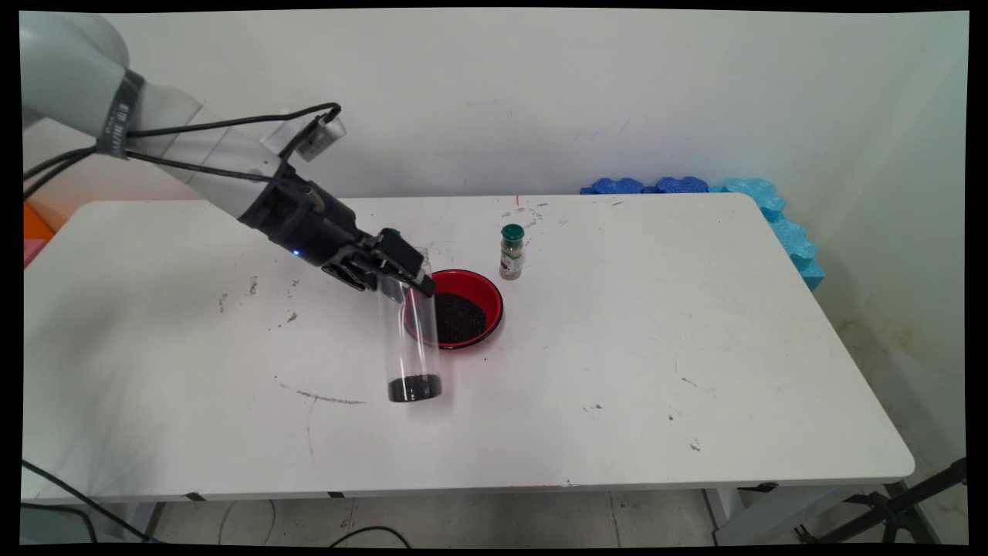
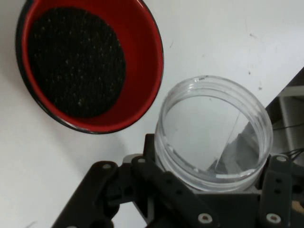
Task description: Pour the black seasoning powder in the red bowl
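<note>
My gripper (image 1: 400,269) is shut on the upper part of a tall clear plastic jar (image 1: 413,340), which stands upright with a thin layer of black grains at its bottom. Whether its base rests on the white table (image 1: 617,371) or hangs just above it, I cannot tell. In the hand view the jar's open mouth (image 2: 213,133) sits between the black linkages of the gripper (image 2: 211,185). Right behind the jar lies a red bowl (image 1: 482,289) holding black grains; in the hand view the bowl (image 2: 142,61) is at the upper left.
A small spice bottle (image 1: 511,252) with a green cap stands just beyond the bowl, to its right. Blue foam pieces (image 1: 772,212) line the table's far right corner. An orange object (image 1: 35,224) shows past the left edge.
</note>
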### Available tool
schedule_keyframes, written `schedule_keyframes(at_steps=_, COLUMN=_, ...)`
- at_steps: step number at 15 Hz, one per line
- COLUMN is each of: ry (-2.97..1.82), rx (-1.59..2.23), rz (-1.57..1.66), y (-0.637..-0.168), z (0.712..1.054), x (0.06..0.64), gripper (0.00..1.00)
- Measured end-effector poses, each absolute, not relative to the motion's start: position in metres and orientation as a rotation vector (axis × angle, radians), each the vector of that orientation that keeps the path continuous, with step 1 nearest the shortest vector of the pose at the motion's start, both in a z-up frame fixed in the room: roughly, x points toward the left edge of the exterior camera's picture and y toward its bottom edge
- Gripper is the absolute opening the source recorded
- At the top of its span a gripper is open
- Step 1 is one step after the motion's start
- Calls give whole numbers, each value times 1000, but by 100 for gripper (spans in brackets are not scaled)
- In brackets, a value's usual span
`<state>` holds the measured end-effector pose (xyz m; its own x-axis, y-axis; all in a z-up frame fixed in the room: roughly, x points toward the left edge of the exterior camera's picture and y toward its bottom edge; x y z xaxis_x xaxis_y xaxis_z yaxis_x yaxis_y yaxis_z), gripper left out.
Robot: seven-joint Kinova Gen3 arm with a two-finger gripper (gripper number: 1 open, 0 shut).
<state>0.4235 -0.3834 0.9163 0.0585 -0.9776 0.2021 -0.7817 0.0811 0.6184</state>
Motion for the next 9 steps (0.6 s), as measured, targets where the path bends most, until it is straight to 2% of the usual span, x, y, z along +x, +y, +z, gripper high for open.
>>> schedule_keyframes(at_steps=9, ry=-1446, rx=1992, rz=-640, y=-392, z=904, x=420, gripper=0)
